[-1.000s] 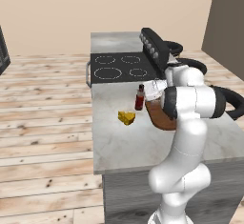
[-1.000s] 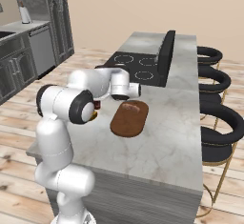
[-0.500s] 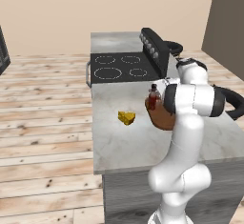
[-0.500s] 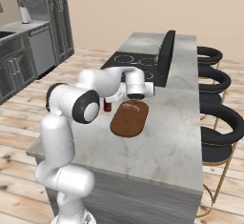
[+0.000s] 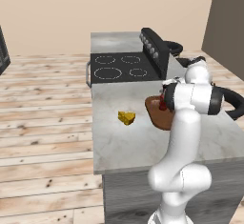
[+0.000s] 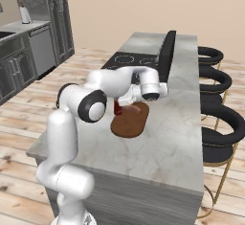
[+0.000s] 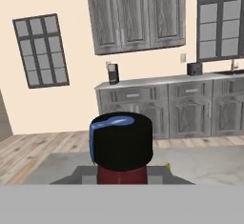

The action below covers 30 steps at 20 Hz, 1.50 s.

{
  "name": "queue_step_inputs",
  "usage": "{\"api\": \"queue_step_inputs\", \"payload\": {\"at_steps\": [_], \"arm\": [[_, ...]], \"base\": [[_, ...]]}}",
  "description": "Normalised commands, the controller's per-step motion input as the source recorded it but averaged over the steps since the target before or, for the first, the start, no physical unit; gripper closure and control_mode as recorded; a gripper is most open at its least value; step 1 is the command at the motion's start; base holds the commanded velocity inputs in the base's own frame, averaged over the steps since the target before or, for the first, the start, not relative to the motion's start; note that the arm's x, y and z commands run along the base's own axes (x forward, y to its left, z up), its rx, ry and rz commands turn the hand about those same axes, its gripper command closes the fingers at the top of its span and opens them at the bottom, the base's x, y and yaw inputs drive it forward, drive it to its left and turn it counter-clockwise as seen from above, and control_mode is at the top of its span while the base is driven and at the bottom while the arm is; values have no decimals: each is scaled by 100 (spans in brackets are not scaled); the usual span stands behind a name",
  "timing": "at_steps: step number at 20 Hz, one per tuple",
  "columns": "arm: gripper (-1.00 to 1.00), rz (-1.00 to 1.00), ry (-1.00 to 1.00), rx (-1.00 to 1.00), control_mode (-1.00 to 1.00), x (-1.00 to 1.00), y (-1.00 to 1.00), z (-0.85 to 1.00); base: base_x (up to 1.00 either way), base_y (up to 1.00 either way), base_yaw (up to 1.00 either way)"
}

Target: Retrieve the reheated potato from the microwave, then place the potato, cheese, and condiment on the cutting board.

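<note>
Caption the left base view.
Gripper shut on the red bottle over the cutting board; cheese waits on the counter.

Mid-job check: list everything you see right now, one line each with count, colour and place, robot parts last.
Slim condiment bottle: one, dark red with black cap, held over the board's far side.
Rounded wooden cutting board: one, reddish-brown, on the island counter.
Cheese wedge: one, bright yellow, on the counter beside the board, apart from it.
Stovetop: one, black, at the counter's far end.
Bar stools: three, black seats, along the island's side.
Gripper: one, shut on the bottle.
</note>
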Motion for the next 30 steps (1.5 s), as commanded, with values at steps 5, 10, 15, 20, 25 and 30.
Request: {"api": "queue_step_inputs", "payload": {"at_steps": [5,10,15,20,25,30], "arm": [[100,6,-5,0,-100,1,-24,-5],[100,5,-6,0,-100,2,-8,-12],[100,6,-5,0,-100,0,0,-19],[100,5,-1,0,-100,10,0,-16],[100,4,0,0,-100,15,0,-11],[100,4,0,0,-100,14,-7,-9]], "base": [[0,0,0],[0,0,0],[0,0,0],[0,0,0],[0,0,0],[0,0,0]]}}
